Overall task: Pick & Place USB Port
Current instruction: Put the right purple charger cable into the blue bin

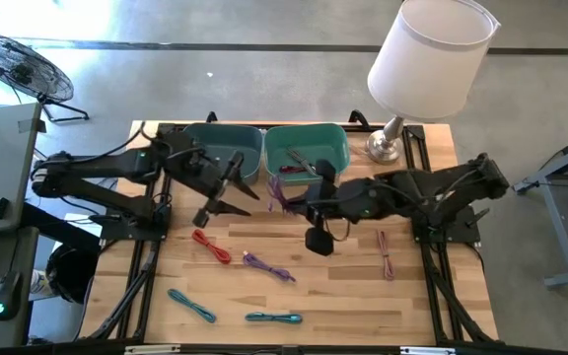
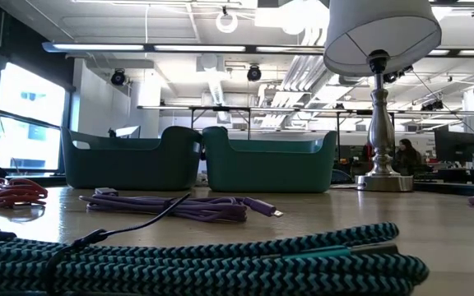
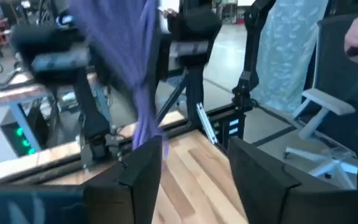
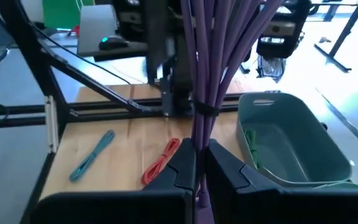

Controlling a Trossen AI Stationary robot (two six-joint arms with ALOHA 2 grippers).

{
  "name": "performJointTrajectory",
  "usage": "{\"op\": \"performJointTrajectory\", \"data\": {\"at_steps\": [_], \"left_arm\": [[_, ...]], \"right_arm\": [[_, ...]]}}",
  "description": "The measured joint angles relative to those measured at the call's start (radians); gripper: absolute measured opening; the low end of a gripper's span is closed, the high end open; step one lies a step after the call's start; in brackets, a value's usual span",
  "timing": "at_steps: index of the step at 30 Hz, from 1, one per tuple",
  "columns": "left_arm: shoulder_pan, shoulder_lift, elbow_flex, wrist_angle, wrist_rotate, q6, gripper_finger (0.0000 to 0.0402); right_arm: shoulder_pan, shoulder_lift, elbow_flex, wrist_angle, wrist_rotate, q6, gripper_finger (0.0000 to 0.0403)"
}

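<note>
Left hand (image 1: 227,197), fingers apart, near left bin (image 1: 223,148), apparently about to take purple cable from right hand. Right hand (image 1: 286,202) clamped on purple cable (image 4: 207,74), hanging w/ bundle above and in front of right bin (image 1: 309,148), prob. for handover. Other cables on counter (image 1: 363,296).

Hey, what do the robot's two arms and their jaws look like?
Both arms are black, built of chunky jointed segments on black frame mounts. The left arm and right arm have thin black cables running along them. Each ends in a gripper with two flat, dark, angular jaws: left gripper, right gripper.
</note>
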Motion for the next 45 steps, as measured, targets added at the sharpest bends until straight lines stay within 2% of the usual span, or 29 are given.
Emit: {"op": "performJointTrajectory", "data": {"at_steps": [6,10,14,18,23,26,29,30,32,35,37,40,43,45], "left_arm": [[0.0,0.039,0.0,0.047,-0.009,-0.001,0.0191],[0.0,0.066,0.0,0.14,-0.007,-0.007,0.0191],[0.001,0.106,0.0,0.172,-0.005,-0.072,0.0191],[0.0,0.143,0.0,0.207,-0.007,-0.074,0.0191],[0.001,0.154,0.0,0.211,-0.017,-0.074,0.0185],[0.001,0.154,0.0,0.212,-0.016,-0.049,0.0141],[0.018,0.154,0.0,0.211,0.002,-0.015,0.0042],[0.029,0.153,0.0,0.21,0.013,-0.014,0.0026],[0.047,0.143,0.0,0.185,0.015,-0.024,0.0025],[0.067,0.106,0.007,0.08,-0.024,0.0,0.0023],[0.087,0.072,0.035,-0.088,-0.074,0.058,0.0022],[0.113,0.025,0.141,-0.452,-0.266,0.199,0.002],[0.142,0.017,0.262,-0.841,-0.512,0.304,0.002],[0.175,0.022,0.303,-1.009,-0.608,0.329,0.0019]], "right_arm": [[-0.023,0.0,-0.033,0.033,-0.079,-0.031,0.0007],[-0.039,0.013,-0.033,0.033,-0.106,-0.063,0.0007],[-0.068,0.038,-0.033,0.03,-0.148,-0.071,0.0007],[-0.094,0.057,-0.033,0.032,-0.208,-0.073,0.0007],[-0.098,0.058,-0.033,0.036,-0.214,-0.092,0.0007],[-0.101,0.055,-0.033,0.034,-0.223,-0.104,0.0007],[-0.101,0.055,-0.033,0.032,-0.224,-0.11,0.0015],[-0.101,0.055,-0.033,0.032,-0.224,-0.111,0.0025],[-0.102,0.054,-0.033,0.024,-0.219,-0.111,0.005],[-0.101,0.038,-0.033,-0.012,-0.217,-0.087,0.0091],[-0.1,0.023,-0.033,-0.05,-0.216,-0.059,0.0116],[-0.095,-0.005,-0.033,-0.125,-0.207,-0.025,0.0148],[-0.092,-0.034,-0.033,-0.181,-0.19,-0.024,0.0172],[-0.089,-0.048,-0.033,-0.199,-0.185,-0.021,0.018]]}}
